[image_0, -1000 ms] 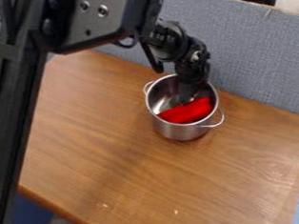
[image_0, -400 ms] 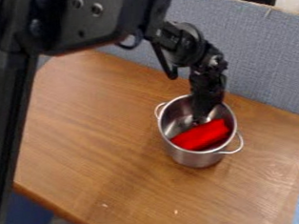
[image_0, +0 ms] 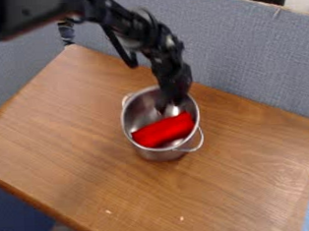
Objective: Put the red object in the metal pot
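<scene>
No readable writing, my tool [image_0: 174,106] clenched at metal pot [image_0: 144,145] rim, red object [image_0: 165,133] inside, wooden surface [image_0: 66,133], blue wall [image_0: 264,42] behind.

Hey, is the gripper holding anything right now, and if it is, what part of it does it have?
The gripper seems shut on the metal pot, gripping its far rim. The red object lies loose inside the pot.

Wooden table [image_0: 83,181] (blue wall [image_0: 265,56] behind)

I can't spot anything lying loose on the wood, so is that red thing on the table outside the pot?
No, the red object lies inside the metal pot, resting on its bottom below the rim.
</scene>
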